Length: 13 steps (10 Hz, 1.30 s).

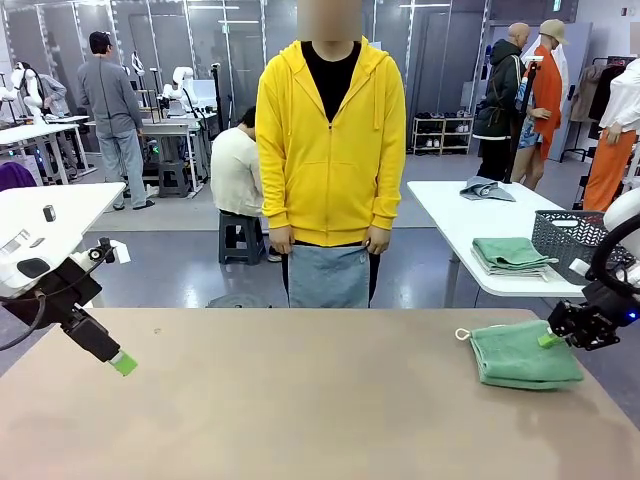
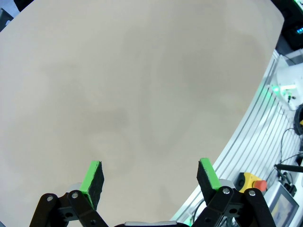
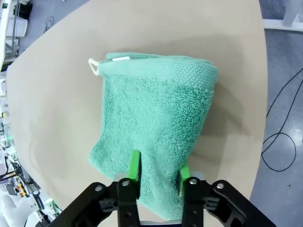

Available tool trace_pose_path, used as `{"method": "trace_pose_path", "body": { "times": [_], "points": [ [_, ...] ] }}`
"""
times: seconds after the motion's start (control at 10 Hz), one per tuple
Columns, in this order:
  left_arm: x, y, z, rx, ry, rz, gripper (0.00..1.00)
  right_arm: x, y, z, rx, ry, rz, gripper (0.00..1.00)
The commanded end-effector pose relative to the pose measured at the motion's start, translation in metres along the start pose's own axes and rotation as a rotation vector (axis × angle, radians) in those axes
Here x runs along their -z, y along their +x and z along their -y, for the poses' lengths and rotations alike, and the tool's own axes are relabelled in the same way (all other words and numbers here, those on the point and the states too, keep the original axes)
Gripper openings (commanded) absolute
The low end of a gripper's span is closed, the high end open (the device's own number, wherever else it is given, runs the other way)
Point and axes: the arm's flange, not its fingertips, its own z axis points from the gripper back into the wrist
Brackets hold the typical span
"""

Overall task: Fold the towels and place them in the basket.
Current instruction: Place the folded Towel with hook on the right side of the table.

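From the front, the green towel (image 1: 520, 355) lies folded into a thick, flat, roughly square pad on the right part of the tan table (image 1: 300, 400), near its right edge. A small white loop (image 1: 462, 335) sticks out at its left corner. The right gripper (image 1: 552, 336) sits low at the towel's far right corner, one green pad touching the cloth. The left gripper (image 1: 122, 362) hangs over the bare left side of the table, well apart from the towel.

At the far side, a person (image 1: 330, 150) in a yellow hoodie holds the grey-blue towel (image 1: 328, 276) hanging flat in front of their legs. The dark lattice basket (image 1: 565, 235) stands on a white table (image 1: 450, 210) behind, just beside another folded green cloth (image 1: 510, 253).

At the left wrist, the left gripper (image 2: 149, 177) has its fingers spread wide, with nothing between them, above plain tabletop (image 2: 142, 94).

At the right wrist, the green towel (image 3: 156, 123) shows a looped terry nap, a woven band along its far fold, and the loop (image 3: 93, 66) and a white label (image 3: 120, 58) at the far edge. Its near edge rises between the fingers of the right gripper (image 3: 159, 165). The jaws stand partly apart on either side of the cloth. Whether they are pinching it I cannot tell.
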Motion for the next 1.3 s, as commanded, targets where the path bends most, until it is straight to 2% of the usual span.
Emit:
{"method": "trace_pose_path", "body": {
  "times": [0.0, 0.1, 0.2, 0.3, 1.0, 1.2],
  "points": [
    [0.002, 0.001, -0.001, 0.004, 0.017, -0.001, 1.00, -0.003, -0.002, -0.002, 0.013, -0.054, 0.020, 0.51],
    [0.002, 0.001, -0.001, 0.004, 0.017, -0.001, 1.00, -0.006, -0.005, -0.006, 0.007, -0.066, 0.032, 0.92],
    [0.002, 0.001, -0.001, 0.004, 0.017, -0.001, 1.00, -0.010, -0.008, -0.011, 0.000, -0.079, 0.045, 0.81],
    [0.002, 0.001, -0.001, 0.004, 0.017, -0.001, 1.00, -0.012, -0.010, -0.016, -0.002, -0.091, 0.053, 1.00],
    [0.002, 0.001, -0.001, 0.004, 0.017, -0.001, 1.00, -0.018, -0.016, -0.037, 0.002, -0.112, 0.075, 1.00],
    [0.002, 0.001, -0.001, 0.004, 0.017, -0.001, 1.00, -0.019, -0.011, -0.026, -0.023, -0.078, 0.081, 1.00]
  ]
}}
